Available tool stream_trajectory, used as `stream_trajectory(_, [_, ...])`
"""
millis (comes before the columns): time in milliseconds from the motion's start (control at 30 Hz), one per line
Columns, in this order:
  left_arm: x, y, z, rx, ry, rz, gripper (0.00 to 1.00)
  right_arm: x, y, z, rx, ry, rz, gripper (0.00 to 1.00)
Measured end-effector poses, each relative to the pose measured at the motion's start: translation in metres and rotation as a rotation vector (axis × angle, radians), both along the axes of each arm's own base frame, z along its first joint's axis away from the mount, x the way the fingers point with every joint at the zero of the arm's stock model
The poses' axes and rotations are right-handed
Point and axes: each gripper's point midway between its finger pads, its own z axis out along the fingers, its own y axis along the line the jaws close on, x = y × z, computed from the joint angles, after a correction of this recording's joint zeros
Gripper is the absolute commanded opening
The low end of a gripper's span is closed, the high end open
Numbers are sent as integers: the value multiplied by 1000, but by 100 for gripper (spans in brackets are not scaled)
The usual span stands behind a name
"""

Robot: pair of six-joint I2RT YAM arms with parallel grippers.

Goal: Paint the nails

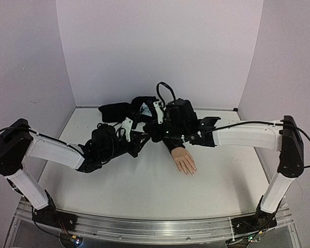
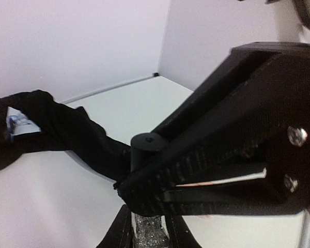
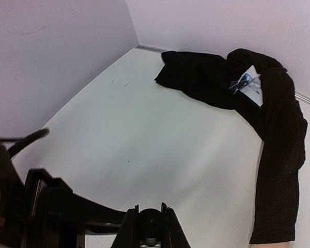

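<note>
The left fingers are pinching the small bottle low on its body. The right fingers are pressing together around its black cap. Both pairs are meeting just left of the mannequin hand, up beside its wrist.

The two grips are sitting very close on a small thing, so any twist is risking trouble. If the lower grip is too light, the smooth bottle is likely turning along with the cap instead of opening. If the pull is going off-axis, the bottle could be tipping and spilling toward the sleeve behind the mannequin hand. The crowded wrists could also be knocking each other.

The cap is looking round, matte and flat-topped. The bottle's wall is showing a silvery, glittering filling between the dark ribbed fingers. The sleeve is lying soft, black and crumpled, trailing away from the mannequin hand across the pale, smooth bench. The nails are resting at the mannequin hand's fingertips, on the far side from the bottle, too small to judge for gloss.
</note>
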Motion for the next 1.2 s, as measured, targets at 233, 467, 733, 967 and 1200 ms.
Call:
stream_trajectory(233, [-61, 0, 33, -123, 107, -470, 0, -54, -9, 31, 166, 58, 542, 6])
stream_trajectory(467, [-62, 2, 28, -93, 172, -480, 0, -52, -21, 17, 136, 106, 504, 51])
stream_trajectory(733, [11, 18, 17, -12, 160, -62, 0, 9, -61, -4, 44, 155, -35, 85])
stream_trajectory(967, [14, 5, -1, 71, 127, 45, 0, 0, -30, 12, 71, 144, -158, 61])
stream_trajectory(1200, [14, 2, -2, 86, 103, 95, 0, 21, -10, 16, 104, 154, -258, 46])
